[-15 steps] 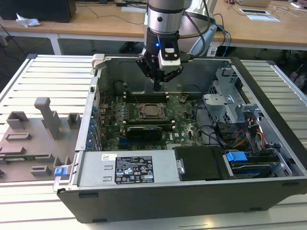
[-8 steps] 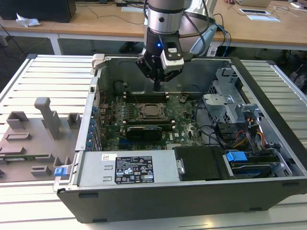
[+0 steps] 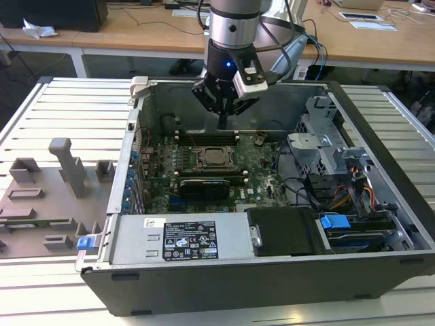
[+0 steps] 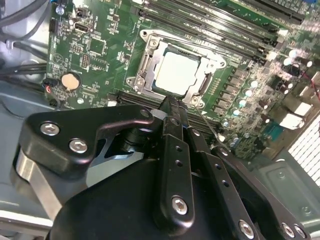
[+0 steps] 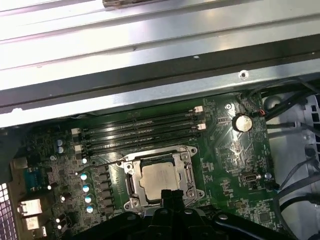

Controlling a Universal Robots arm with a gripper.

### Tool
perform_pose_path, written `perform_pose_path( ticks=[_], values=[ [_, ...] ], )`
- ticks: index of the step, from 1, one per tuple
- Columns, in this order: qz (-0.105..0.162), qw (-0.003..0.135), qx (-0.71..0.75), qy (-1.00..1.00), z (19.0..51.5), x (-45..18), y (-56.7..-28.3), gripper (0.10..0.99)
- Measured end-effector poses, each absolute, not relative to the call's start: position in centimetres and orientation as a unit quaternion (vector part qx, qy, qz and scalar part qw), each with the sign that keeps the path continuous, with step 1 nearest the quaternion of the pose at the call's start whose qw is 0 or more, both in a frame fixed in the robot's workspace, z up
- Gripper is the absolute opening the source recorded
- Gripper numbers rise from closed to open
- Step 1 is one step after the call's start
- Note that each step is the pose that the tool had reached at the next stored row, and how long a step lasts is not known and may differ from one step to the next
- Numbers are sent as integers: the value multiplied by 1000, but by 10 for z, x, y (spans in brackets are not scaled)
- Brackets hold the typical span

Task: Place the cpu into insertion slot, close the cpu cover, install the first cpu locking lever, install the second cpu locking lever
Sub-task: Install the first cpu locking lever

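cpu [image 4: 176, 71] sits in the insertion slot [image 3: 202, 161], with the cpu cover [image 4: 181, 43] down over it. gripper [image 4: 172, 104] fingers are pinched together and hold nothing, tip well above the socket. That pose probably suits pressing the wire locking lever [image 5: 107, 162], not grabbing.

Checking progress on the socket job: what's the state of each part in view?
cpu: seated, framed by the cover.
cpu cover: down over the cpu.
lever wire: sticking up and out beside the cover; not latched.
memory slots: empty.
computer case: side open.
claw: shut, holding nothing, tips in the air above the cover.
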State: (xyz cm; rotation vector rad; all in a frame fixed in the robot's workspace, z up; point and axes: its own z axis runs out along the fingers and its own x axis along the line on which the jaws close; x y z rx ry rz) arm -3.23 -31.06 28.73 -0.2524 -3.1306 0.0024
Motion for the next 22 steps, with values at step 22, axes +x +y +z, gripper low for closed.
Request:
perform_pose_path(
  ticks=[22],
  values=[
    [-9, 0, 47, -999, 287, -32, -311, 106]
  ],
)
